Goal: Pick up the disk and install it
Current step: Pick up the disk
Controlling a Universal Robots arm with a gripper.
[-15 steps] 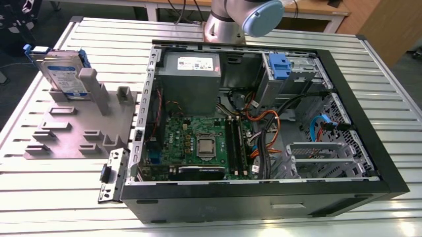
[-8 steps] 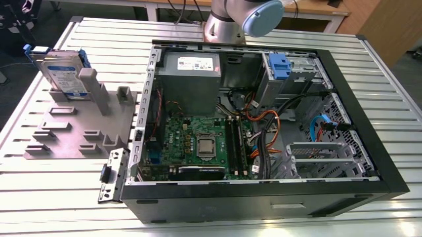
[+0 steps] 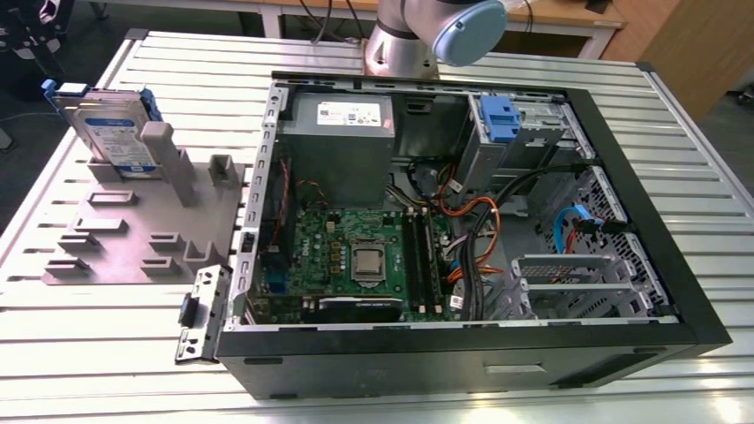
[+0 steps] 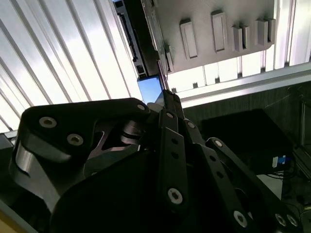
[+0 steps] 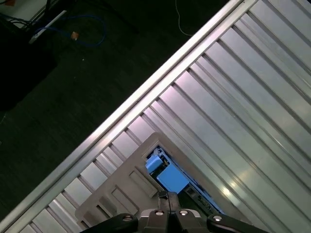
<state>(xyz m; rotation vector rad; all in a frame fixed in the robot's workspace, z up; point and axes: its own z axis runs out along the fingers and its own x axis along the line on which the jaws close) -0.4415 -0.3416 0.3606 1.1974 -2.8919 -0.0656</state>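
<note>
Disk (image 3: 112, 132) upright in grey slotted tray (image 3: 130, 238); end effector (image 5: 168, 195) above it, fingertips together, empty.

I see the disk (image 3: 112, 132) standing upright on edge at the far end of the grey slotted tray (image 3: 130, 252), in the corner on the exterior view's left. It is a flat silver metal rectangle. Its broad face carries a white-and-blue label and is turned toward the tray's low, slotted part. A blue plastic frame (image 3: 56, 89) runs along its edges and juts out at both upper corners. One of the tray's upright posts (image 3: 157, 146) stands just in front of that face, covering part of the label. In the first wrist view, I look down on the disk's thin upper edge, where the blue frame sits at the tray's corner.
</note>
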